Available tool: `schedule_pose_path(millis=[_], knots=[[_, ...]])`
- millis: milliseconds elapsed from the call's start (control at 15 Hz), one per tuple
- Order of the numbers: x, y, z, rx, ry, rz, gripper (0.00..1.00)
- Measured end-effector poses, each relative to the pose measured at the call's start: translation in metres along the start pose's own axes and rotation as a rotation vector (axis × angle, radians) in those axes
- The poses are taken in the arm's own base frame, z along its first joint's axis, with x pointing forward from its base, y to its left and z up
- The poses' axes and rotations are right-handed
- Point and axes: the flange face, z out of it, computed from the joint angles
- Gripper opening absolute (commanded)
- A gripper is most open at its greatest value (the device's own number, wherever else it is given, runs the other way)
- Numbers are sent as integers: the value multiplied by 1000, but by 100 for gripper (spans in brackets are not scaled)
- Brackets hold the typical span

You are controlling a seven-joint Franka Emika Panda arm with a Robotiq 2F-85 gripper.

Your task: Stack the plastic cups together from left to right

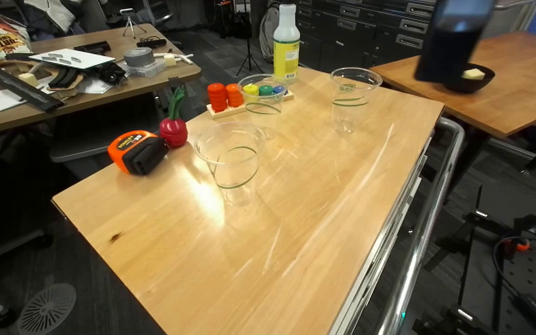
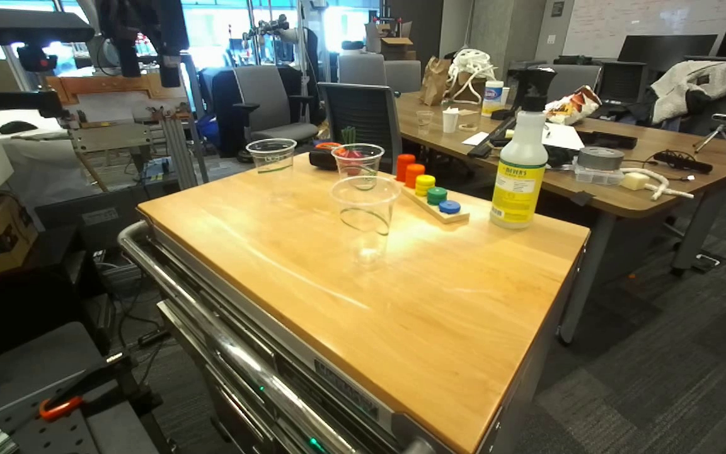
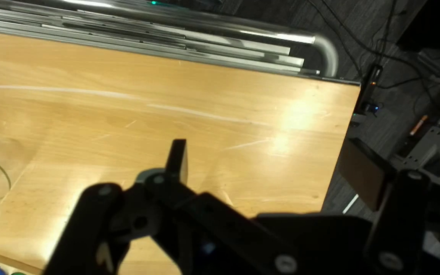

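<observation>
Gripper (image 3: 269, 165): above the worktop (image 2: 476, 302), fingers (image 3: 363, 173) spread, empty. Align over the likely first cup (image 2: 273, 165), nearest the left corner in an exterior view; two more cups (image 2: 366, 217) stand apart. Descend centred; squeeze lightly, as thin plastic may buckle.

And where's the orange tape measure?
In an exterior view, the tape measure sits along the left edge of the wooden tabletop, just left of the red toy radish.

STANLEY on tape measure (image 1: 138, 152); apparently MEYER'S on bottle (image 2: 518, 183).
</observation>
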Motion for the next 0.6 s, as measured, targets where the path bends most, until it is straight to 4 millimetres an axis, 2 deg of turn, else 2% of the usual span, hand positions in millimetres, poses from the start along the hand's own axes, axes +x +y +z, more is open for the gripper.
schedule_pose_path(millis=[267,600], knots=[[47,15,31,20,-13,126,100],[100,22,70,-22,-8,242,100]])
